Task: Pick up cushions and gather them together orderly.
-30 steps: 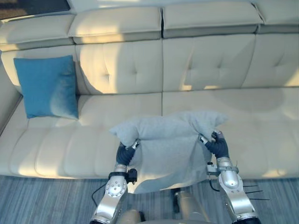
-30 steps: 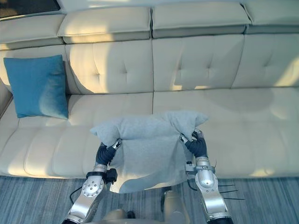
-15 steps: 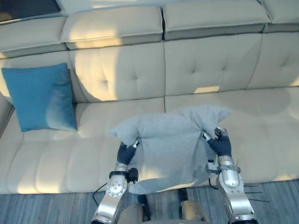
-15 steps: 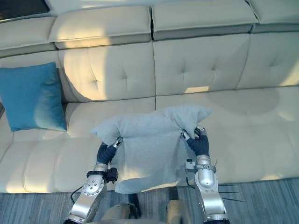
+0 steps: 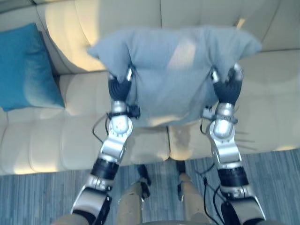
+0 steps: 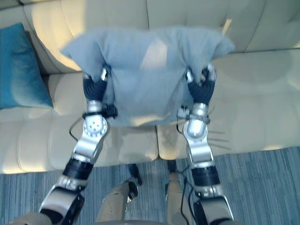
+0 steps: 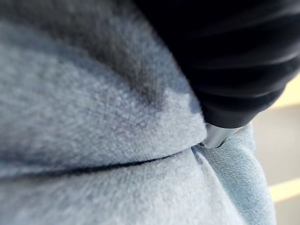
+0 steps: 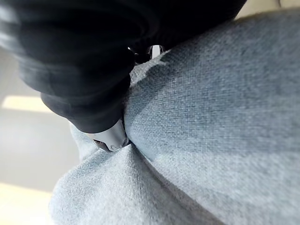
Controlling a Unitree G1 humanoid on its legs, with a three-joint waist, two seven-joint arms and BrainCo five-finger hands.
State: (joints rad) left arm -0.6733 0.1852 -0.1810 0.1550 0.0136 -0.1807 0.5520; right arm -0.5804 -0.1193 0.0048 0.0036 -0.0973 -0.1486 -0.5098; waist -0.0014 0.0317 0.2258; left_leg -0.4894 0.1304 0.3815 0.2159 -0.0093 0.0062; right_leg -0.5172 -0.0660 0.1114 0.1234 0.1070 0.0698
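Observation:
A grey cushion [image 5: 171,70] hangs in the air above the cream sofa [image 5: 70,93], held between both hands. My left hand [image 5: 119,86] pinches its left side and my right hand [image 5: 228,86] pinches its right side. Close up, the grey cushion [image 7: 93,122] folds under my left hand [image 7: 220,136], and the same fabric [image 8: 211,117] creases round my right hand [image 8: 110,138]. A blue cushion [image 5: 23,70] leans against the sofa back at the far left, well apart from the grey one.
The sofa's seat [image 5: 272,112] stretches wide to the right of the hands. A grey-blue striped carpet [image 5: 42,197] lies in front of the sofa.
Both hands have carried the grey cushion forward over the seat. The camera has tilted down and moved closer, so the top of the sofa back has slid out of view.

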